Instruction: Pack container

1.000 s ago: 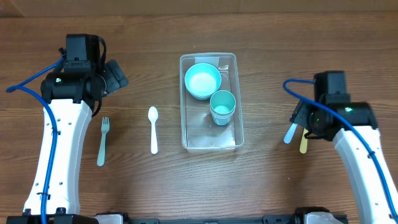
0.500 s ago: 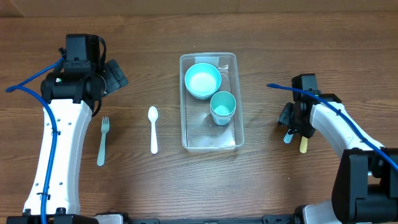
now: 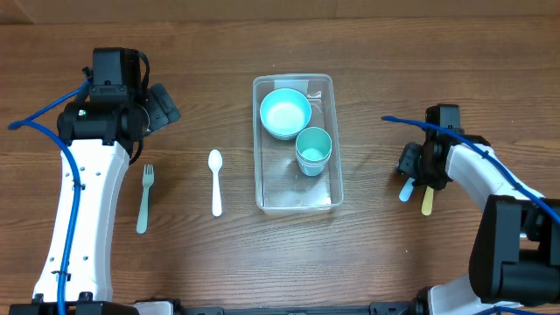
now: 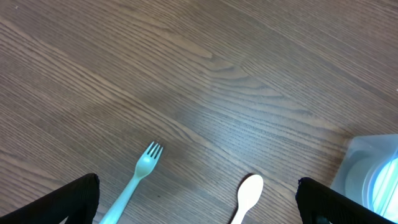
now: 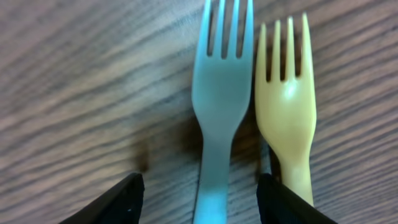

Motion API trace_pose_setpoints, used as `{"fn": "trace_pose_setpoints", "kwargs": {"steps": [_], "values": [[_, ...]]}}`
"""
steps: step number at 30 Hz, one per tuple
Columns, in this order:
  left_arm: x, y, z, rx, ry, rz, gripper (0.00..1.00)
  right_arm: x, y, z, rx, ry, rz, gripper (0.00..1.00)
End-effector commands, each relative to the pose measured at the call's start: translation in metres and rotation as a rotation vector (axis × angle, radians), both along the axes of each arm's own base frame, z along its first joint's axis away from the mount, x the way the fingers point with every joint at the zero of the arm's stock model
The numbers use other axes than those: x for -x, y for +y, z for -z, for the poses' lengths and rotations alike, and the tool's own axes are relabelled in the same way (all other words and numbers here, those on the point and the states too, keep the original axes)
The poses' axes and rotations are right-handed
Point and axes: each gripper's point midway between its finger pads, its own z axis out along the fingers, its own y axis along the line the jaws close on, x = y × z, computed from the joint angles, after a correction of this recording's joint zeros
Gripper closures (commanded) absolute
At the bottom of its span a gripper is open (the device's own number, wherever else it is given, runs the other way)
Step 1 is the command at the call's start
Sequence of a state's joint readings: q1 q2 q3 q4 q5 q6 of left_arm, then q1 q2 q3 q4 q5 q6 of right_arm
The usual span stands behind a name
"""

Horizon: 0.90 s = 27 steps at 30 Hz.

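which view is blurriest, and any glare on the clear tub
Right wrist: closest and softest, the blue fork and yellow fork slightly blurred, dark shadow between them. Overhead: sharp, evenly lit, only faint sheen on the container. Left wrist: crisp grain on the table.

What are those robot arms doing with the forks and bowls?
They are packing tableware into the clear container. A teal bowl and a teal cup already sit inside it. The right gripper is open and low over the table, its fingers on either side of a blue fork that lies beside a yellow fork. Nothing is held yet. The left gripper is open too, hovering above a pale green fork and a white spoon, touching neither.
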<state>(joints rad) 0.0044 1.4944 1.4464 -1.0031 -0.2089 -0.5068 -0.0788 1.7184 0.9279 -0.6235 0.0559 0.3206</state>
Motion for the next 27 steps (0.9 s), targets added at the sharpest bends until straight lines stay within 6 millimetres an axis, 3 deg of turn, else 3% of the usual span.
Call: {"fn": "trace_pose_setpoints", "kwargs": {"steps": [1,4,6,7,17,23,27], "values": [[-0.002,0.0,-0.001,0.012,-0.007,-0.014,0.0,0.013,0.0,0.018,0.004,0.019,-0.011,0.4],[-0.002,0.0,-0.001,0.012,-0.007,-0.014,0.0,0.013,0.0,0.019,0.005,0.018,-0.011,0.5],[-0.002,0.0,-0.001,0.012,-0.007,-0.015,0.0,0.013,0.0,0.018,0.004,0.018,-0.011,0.67],[-0.002,0.0,-0.001,0.012,-0.007,-0.014,0.0,0.012,0.0,0.018,0.004,0.017,-0.011,0.71],[-0.002,0.0,-0.001,0.012,-0.007,-0.015,0.0,0.006,-0.001,0.009,0.005,0.007,-0.011,0.89],[-0.002,0.0,-0.001,0.012,-0.007,-0.014,0.0,-0.006,-0.002,-0.027,0.013,-0.086,-0.011,0.94],[-0.002,0.0,-0.001,0.012,-0.007,-0.014,0.0,-0.007,0.0,-0.064,0.016,-0.18,-0.015,0.94]]}}
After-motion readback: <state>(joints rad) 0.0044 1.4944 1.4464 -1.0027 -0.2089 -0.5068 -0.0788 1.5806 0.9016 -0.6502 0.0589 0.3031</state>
